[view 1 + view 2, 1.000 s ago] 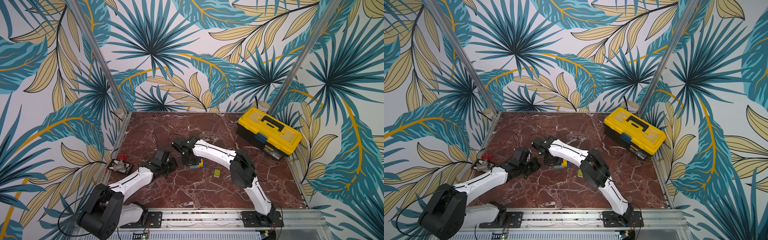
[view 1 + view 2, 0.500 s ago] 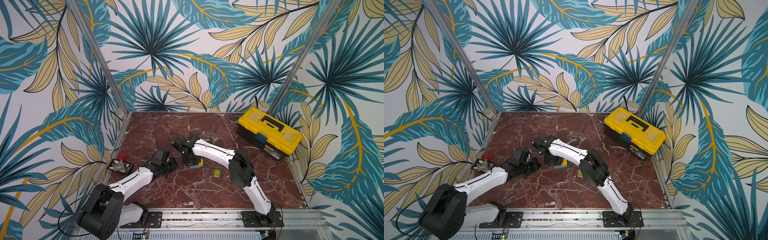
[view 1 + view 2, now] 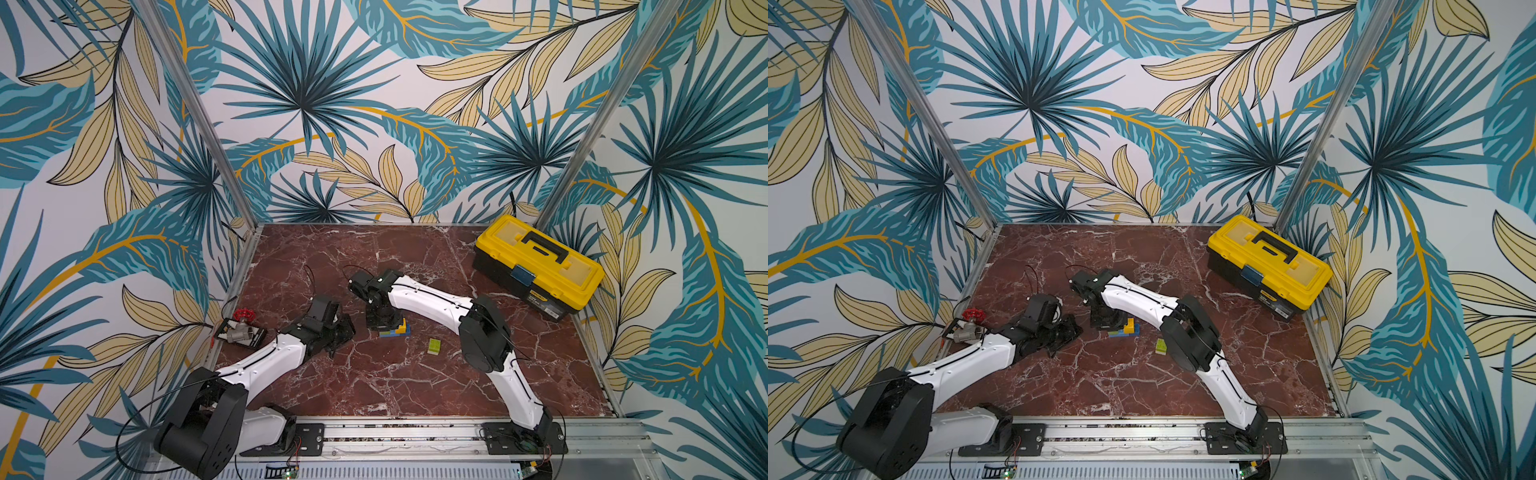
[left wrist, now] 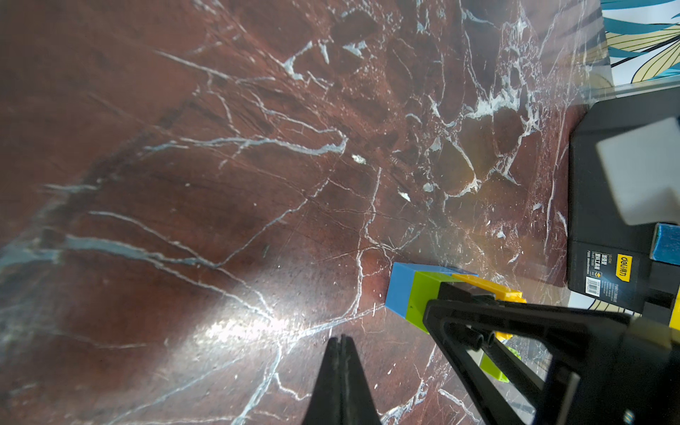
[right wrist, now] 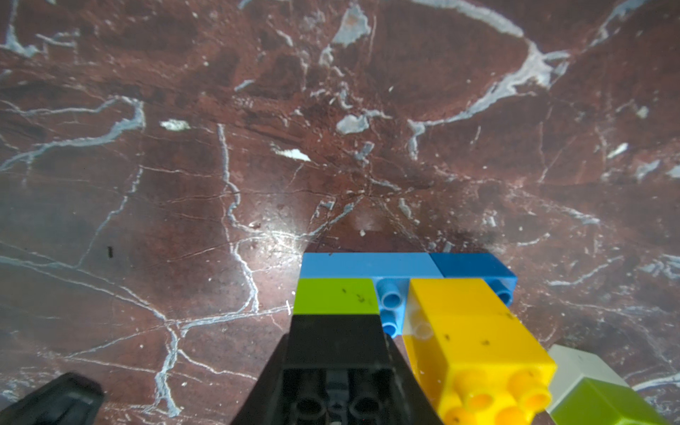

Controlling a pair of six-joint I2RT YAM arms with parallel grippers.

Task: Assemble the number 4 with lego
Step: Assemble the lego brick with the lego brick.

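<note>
The part-built number 4 stands mid-table. In the right wrist view a light-blue lego bar joins a dark-blue brick. On them sit two stacked yellow bricks and a lime-green brick topped by a black brick. My right gripper is shut on that black brick. A loose lime-green and white piece lies just to the right. My left gripper rests shut and empty to the left of the assembly.
A big yellow toolbox stands at the back right. A red-handled valve fitting lies at the table's left edge, beside the left arm.
</note>
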